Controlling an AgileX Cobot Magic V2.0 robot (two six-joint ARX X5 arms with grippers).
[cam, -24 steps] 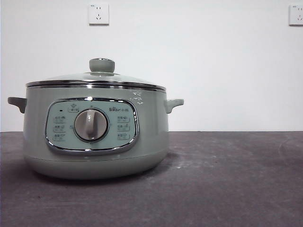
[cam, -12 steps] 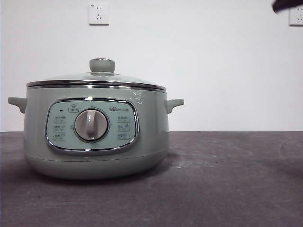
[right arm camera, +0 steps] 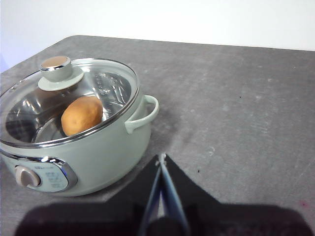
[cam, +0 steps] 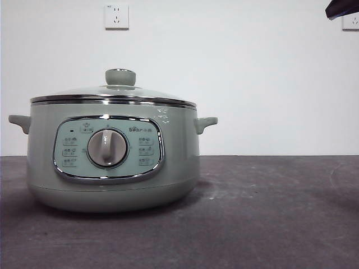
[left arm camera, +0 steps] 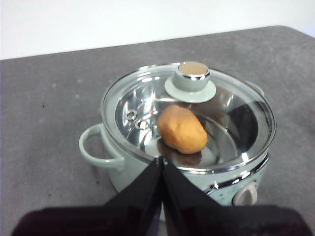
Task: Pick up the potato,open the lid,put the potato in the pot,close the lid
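Note:
The sage-green pot (cam: 112,157) stands on the table at the left of the front view, its glass lid (cam: 115,92) seated on its rim. Through the glass, the orange-brown potato (left arm camera: 181,129) (right arm camera: 82,115) lies inside the pot (left arm camera: 147,162) (right arm camera: 88,152). The lid's knob (left arm camera: 192,76) (right arm camera: 55,68) is free of any gripper. My left gripper (left arm camera: 162,161) hangs shut and empty short of the pot's near side. My right gripper (right arm camera: 161,158) is shut and empty over the table to the right of the pot; its black tip (cam: 342,8) shows at the front view's top right corner.
The dark grey table (cam: 269,213) stretches to the right of the pot. Two wall sockets (cam: 116,17) sit on the white wall behind. The pot's side handles (cam: 205,123) stick out left and right.
A black arm tip has come into the front view's top right corner and grown slightly larger. The pot and lid have not moved.

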